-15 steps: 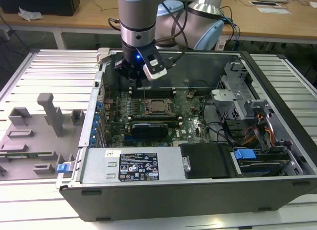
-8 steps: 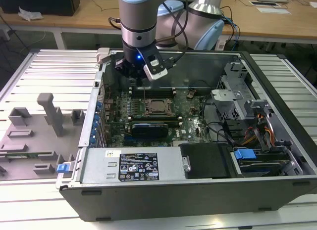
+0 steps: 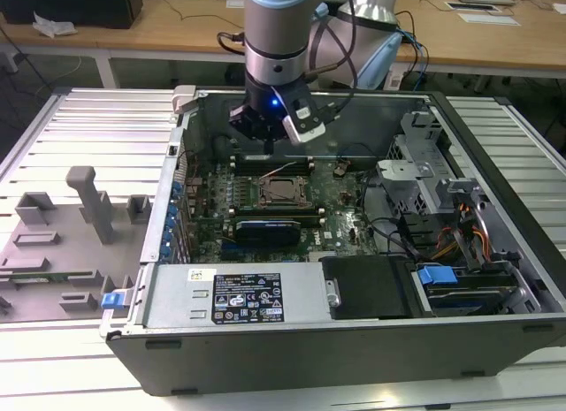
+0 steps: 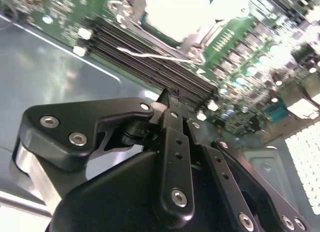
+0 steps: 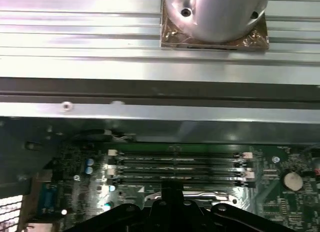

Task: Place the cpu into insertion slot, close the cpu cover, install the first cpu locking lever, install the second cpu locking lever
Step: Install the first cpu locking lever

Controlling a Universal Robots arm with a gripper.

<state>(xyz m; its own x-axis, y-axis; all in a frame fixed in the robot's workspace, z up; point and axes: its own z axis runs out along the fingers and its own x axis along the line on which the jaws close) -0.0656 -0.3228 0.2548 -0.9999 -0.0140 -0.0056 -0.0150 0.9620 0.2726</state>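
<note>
My gripper [image 3: 266,144] hangs inside the open computer case, a little above the back memory slots [image 3: 274,163], just behind the insertion slot [image 3: 262,190] on the green board. In the second wrist view its black fingers [image 4: 172,137] look pressed together with nothing between them, so it is shut. The cpu [image 3: 283,193], a pale silver square, lies flat in the slot, with the cpu cover [image 3: 301,202] framing it. It shows bright in the second wrist view [image 4: 182,12]. A thin wire locking lever [image 4: 150,56] stands raised over the memory slots [image 4: 150,62], also visible in the exterior view [image 3: 285,168].
A long black card [image 3: 265,230] lies in front of the socket. The power supply [image 3: 239,296] fills the case's front left. Drive cages and cables [image 3: 442,225] crowd the exterior view's right. Grey fixture blocks [image 3: 88,203] stand on the slatted table at the exterior view's left.
</note>
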